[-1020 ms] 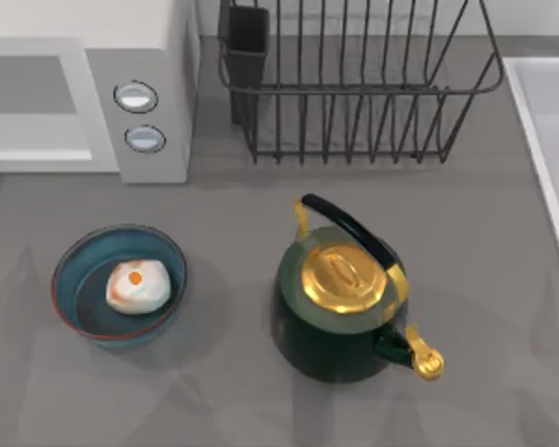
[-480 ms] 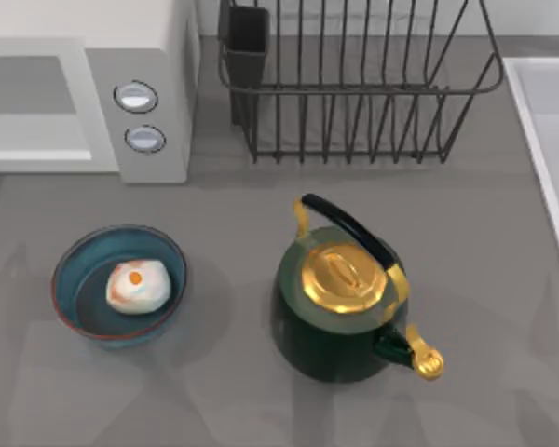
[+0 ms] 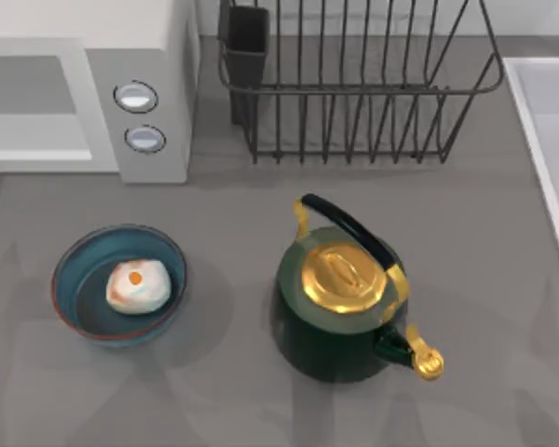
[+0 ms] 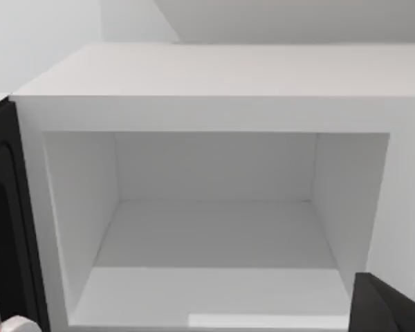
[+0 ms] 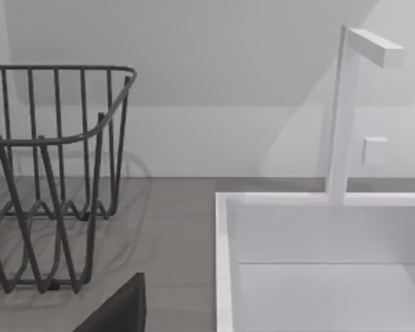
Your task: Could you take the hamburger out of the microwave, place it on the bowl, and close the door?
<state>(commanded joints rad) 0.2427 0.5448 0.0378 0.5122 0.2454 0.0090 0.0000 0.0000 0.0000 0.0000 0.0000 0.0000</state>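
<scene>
The hamburger (image 3: 138,286) lies in the bowl (image 3: 74,256) at lower left, the microwave (image 4: 214,76) stands open, and I cannot tell the state of either arm's jaws.

Top view: overhead, looking down on the surface (image 3: 503,307), dish rack (image 3: 354,93) at far edge.
Left wrist view: close, facing the microwave (image 4: 214,104) cavity.
Right wrist view: low, level, facing sink (image 5: 318,263) beside dish rack.
Shared: dish rack, top and right wrist views.

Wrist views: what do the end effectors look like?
Left end effector: a matte black, angular wedge with flat faces. Right end effector: the same kind of dark, sharp-edged wedge. No cables or markings can be seen on either part.
</scene>
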